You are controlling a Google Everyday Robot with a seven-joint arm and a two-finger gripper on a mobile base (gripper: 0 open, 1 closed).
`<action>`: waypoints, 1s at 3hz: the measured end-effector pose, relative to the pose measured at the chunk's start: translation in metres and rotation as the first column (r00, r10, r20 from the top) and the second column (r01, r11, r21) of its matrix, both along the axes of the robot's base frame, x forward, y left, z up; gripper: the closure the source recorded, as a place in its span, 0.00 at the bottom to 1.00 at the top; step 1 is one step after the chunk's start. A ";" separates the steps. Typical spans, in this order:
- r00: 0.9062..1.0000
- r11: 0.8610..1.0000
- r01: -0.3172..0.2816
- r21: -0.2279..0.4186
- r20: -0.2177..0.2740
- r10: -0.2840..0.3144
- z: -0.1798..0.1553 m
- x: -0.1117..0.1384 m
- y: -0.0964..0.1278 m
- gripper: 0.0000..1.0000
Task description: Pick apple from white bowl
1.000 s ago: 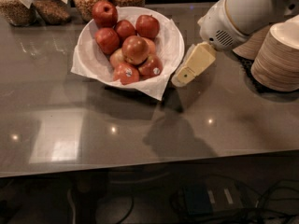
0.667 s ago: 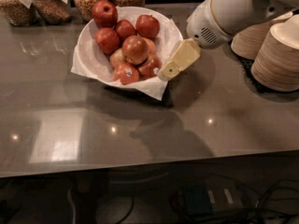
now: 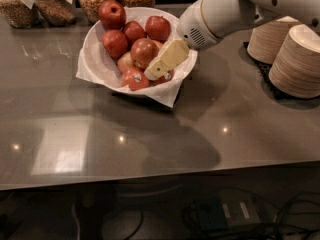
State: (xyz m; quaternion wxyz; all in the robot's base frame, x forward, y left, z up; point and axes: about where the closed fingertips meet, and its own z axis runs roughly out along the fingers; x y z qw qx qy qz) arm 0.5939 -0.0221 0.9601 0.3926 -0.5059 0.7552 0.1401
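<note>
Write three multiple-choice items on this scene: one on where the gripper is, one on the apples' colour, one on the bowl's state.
1. The gripper is: A over the right side of the white bowl, by the apples; B far to the bowl's left; C out of view.
2. The apples are mostly: A green; B red; C blue.
3. The white bowl is: A overturned; B empty; C upright, holding apples.

Answers:
1 A, it hangs over the fruit near the bowl's right rim.
2 B, red skins show all through the pile.
3 C, the apples sit heaped inside it.
</note>
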 end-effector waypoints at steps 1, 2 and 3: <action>1.000 1.000 0.000 0.000 0.000 0.000 0.000 0.000 0.000 0.00; 0.999 1.000 -0.015 -0.004 0.046 0.015 0.000 0.004 0.005 0.00; 0.996 1.000 -0.030 -0.003 0.085 0.030 -0.003 0.009 0.012 0.00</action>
